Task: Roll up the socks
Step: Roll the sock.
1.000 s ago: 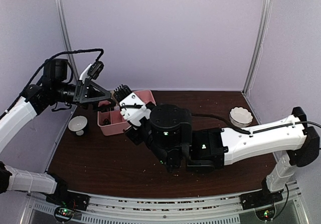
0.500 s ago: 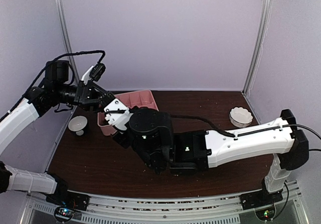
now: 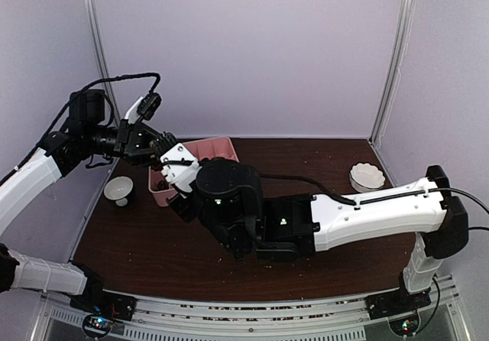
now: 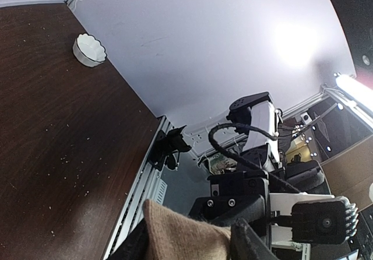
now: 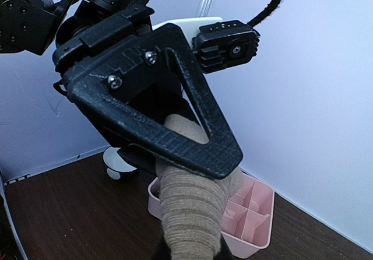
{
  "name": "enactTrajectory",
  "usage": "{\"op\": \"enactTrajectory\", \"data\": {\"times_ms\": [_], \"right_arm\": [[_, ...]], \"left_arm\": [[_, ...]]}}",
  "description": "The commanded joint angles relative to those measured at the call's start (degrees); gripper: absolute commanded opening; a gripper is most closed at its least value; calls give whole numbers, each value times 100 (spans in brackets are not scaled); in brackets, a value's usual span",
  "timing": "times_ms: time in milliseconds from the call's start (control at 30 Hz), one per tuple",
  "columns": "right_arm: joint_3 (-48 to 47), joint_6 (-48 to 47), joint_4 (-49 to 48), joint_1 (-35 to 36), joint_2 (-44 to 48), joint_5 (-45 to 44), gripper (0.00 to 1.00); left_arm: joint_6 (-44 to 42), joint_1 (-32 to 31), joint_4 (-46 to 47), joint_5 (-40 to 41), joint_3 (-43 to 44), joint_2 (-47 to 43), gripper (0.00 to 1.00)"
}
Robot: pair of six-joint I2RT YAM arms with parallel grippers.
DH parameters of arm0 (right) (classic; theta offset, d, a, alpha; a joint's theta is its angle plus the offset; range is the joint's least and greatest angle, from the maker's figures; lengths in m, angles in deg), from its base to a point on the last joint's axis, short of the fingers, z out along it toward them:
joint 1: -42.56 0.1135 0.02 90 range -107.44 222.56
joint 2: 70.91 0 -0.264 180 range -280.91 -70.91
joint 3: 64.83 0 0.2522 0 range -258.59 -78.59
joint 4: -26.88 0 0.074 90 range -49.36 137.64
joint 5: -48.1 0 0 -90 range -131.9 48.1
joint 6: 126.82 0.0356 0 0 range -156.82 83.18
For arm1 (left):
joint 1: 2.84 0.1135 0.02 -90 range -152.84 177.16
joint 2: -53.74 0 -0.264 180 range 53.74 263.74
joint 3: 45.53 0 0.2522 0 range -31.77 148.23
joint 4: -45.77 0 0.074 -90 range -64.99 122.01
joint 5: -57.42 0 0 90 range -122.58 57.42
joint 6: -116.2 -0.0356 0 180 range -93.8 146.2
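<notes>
Blocking table [image 3: 130, 241] centre, R arm [image 3: 367, 215], tan sock [image 5: 192, 213] near pink tray [image 3: 218, 149]

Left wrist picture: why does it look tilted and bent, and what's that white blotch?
Left wrist view: a wide, tilted lens likely bends the table edge; the dark top-right corner is the room beyond the wall; the blotch is glare on the wall, near a bright strip light. Right wrist view: evenly lit, the tan sock sharp.

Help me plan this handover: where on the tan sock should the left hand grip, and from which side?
Grip the free upper end of the tan sock, opposite the right hand that pinches its lower end. The sock stands as a thick, soft tube, so I'd say the left hand best comes end-on, with its fingers straddling the sock's width.
</notes>
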Motion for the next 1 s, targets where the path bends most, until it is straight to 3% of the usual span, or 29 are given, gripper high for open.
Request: {"op": "enactTrajectory", "data": {"times_ms": [0,200,300,367,400,533,567,667,733,767,833,900,967], "right_arm": [[-122,320,116,-109,-58,361,0],[-163,431,113,-143,-108,388,0],[-202,432,82,-161,-131,369,0],[-231,447,88,-182,-139,381,0],[-233,468,101,-191,-136,404,0],[-217,744,261,-246,-109,567,0],[-174,851,267,-266,-73,590,6],[255,1211,-5,-330,182,628,35],[699,1419,-325,-392,438,613,54],[984,1556,-414,-433,586,611,59],[1374,1778,-467,-515,868,620,66],[1783,1928,-463,-546,1176,499,71],[2198,2059,-466,-556,1533,363,73]], "left_arm": [[102,-61,422,-380,-7,-36,46],[363,-165,720,-468,-125,-93,44],[505,-188,899,-534,-207,-112,31],[510,-191,965,-549,-233,-118,16],[504,-190,1000,-579,-236,-112,3],[373,-191,1028,-720,-136,-78,0],[257,-191,967,-741,-105,-75,0],[-739,-167,94,-676,150,-2,0],[-2368,-73,-1604,-312,700,217,0],[-3474,-15,-2414,109,1077,368,0],[-4806,35,-3537,1067,1717,701,0],[-5314,47,-3658,2413,1973,813,0],[-5529,70,-3085,3489,1743,715,0]]}}
